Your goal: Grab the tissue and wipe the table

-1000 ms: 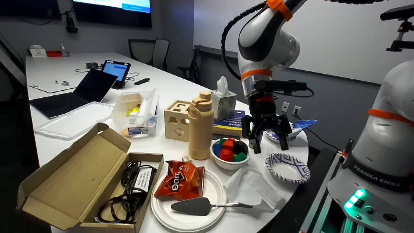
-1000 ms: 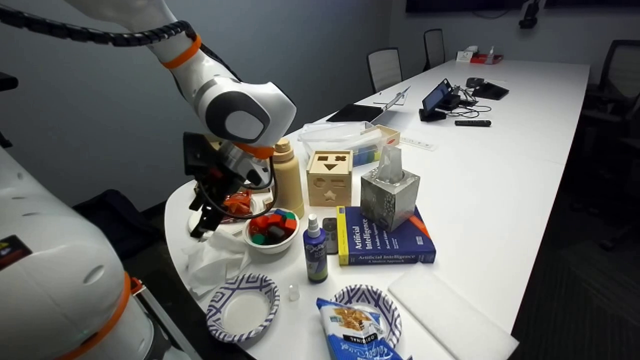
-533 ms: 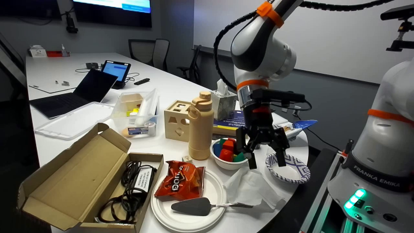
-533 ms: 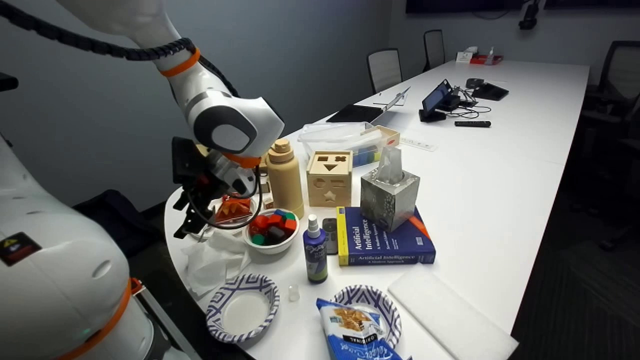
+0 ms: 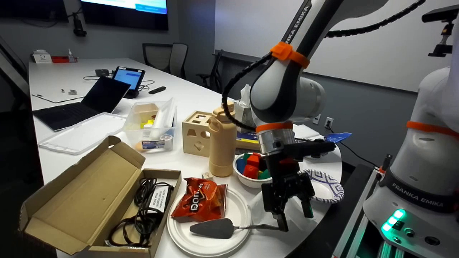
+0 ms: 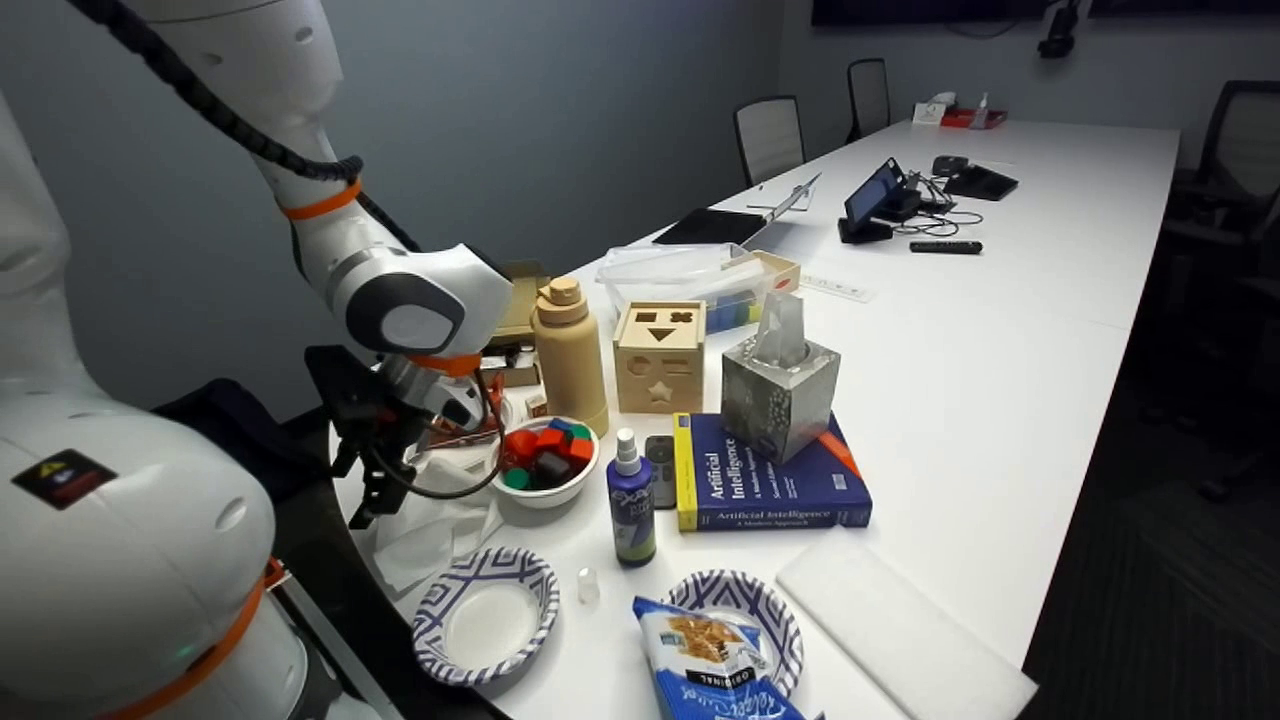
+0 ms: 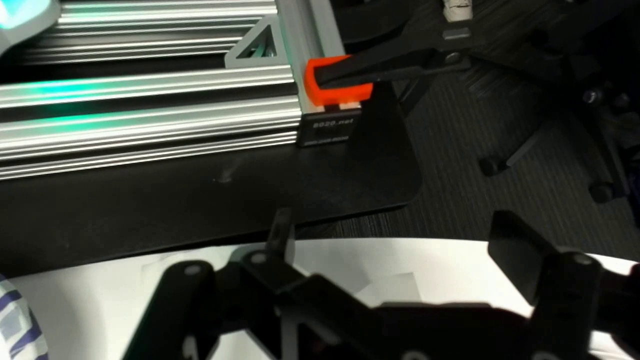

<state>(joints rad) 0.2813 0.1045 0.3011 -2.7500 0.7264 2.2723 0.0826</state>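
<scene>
Tissue (image 6: 425, 540) lies on the table (image 6: 970, 420) below the gripper (image 5: 295, 221), jaws spread wide.

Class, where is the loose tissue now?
At left in an exterior view, the tissue lies beside the bowl of blocks and the leftmost patterned bowl.

Glossy white table (image 6: 1000, 330): is being viewed slantwise, from opposite sides, in both exterior views.
Brown cardboard box (image 5: 95, 197): is being shown close in an exterior view.
Blue-and-white snack bag (image 6: 715, 663): is being shown close in an exterior view.
Beige cylindrical bottle (image 5: 223, 148): is being shared by both.
Silver metal rails (image 7: 150, 120): are being looked down on in the wrist view.
</scene>
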